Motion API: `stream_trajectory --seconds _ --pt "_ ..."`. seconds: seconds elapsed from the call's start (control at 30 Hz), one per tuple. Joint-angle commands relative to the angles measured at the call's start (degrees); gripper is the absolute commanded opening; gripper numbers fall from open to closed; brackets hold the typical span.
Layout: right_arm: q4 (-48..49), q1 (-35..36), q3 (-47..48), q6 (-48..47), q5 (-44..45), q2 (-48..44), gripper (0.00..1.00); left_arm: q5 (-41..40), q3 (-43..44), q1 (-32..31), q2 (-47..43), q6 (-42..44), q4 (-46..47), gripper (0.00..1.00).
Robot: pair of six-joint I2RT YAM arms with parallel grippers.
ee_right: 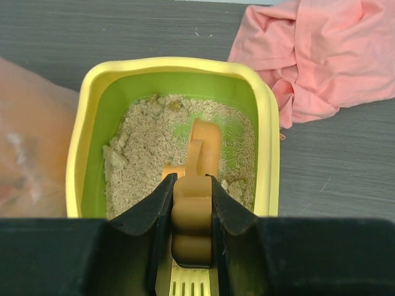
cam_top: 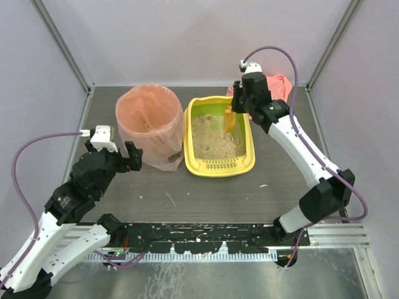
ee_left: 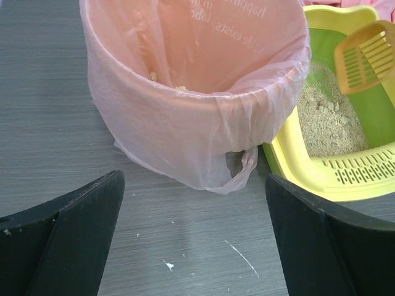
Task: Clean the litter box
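Litter box [cam_top: 219,167] sits on the table [cam_top: 206,202] near the middle, slotted rim toward the arm bases, yellow outside and green inside. Beige litter [cam_top: 215,142] covers most of its floor, lumpy along the left, with a bare green patch at the far end. Right hand [cam_top: 237,107] hangs over the far right part of the box, its fingers [ee_right: 157,209] clamped narrow on the handle of an orange scoop [cam_top: 229,119]. The scoop slants down into the box, slotted blade over the litter; whether the tip touches the litter I cannot tell. Left hand [cam_top: 133,156] is spread wide and holds nothing. It hovers high over the table just at the near side of the round bin [cam_top: 153,146], facing the bin's wall. The bin is lined with a pink bag, stands upright just left of the box, and shows a few beige crumbs inside. The bag's loose fold hangs against the box's left rim. A crumpled pink cloth [cam_top: 278,84] lies on the table beyond the box's far right corner, right up against it. Small white specks [cam_top: 168,198] dot the table in front of the box.
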Motion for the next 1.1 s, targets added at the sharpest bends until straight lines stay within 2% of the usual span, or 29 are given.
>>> stream_trajectory --seconds 0.0,0.3,0.53,0.87,1.07 --pt "9.79 -4.63 0.14 7.52 -6.62 2.25 0.0 0.49 2.21 0.34 0.05 0.43 2.18 0.98" --pt "16.97 -10.79 -0.21 16.87 -15.42 11.2 0.0 0.16 2.36 0.3 1.5 0.32 1.81 0.98" --pt "17.08 -10.92 2.14 16.67 -15.35 16.59 0.0 -0.62 2.32 0.32 1.96 0.67 1.76 0.98" --pt "17.39 -10.92 2.48 16.16 -11.37 19.43 0.01 -0.74 1.85 0.3 2.09 0.75 1.73 0.98" --pt "19.05 -10.7 1.03 17.41 -14.33 20.63 0.01 -0.92 1.76 0.3 2.16 0.76 1.71 0.98"
